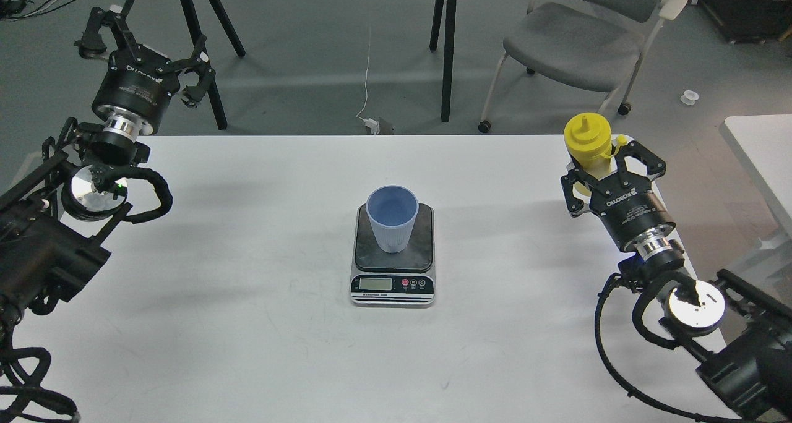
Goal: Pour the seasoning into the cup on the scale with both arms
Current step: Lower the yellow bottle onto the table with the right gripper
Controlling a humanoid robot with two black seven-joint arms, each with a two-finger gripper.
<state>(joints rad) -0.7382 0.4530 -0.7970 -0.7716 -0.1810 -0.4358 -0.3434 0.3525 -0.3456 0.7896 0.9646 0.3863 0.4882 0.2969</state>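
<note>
Two arms: left gripper [145,42] raised far left, claws spread wide.
Right gripper [609,166]: clasps bottle [588,140] far right.
Bottle: upright, nozzle up.

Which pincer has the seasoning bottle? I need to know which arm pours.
The right pincer: its fingers flank the yellow seasoning bottle. The left pincer hangs open with nothing in it.

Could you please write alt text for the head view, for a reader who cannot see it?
A pale blue cup stands upright on a scale in the middle of a white table. At the table's right edge, the right gripper is around a yellow bottle; the left gripper is open and empty at the far left.
</note>
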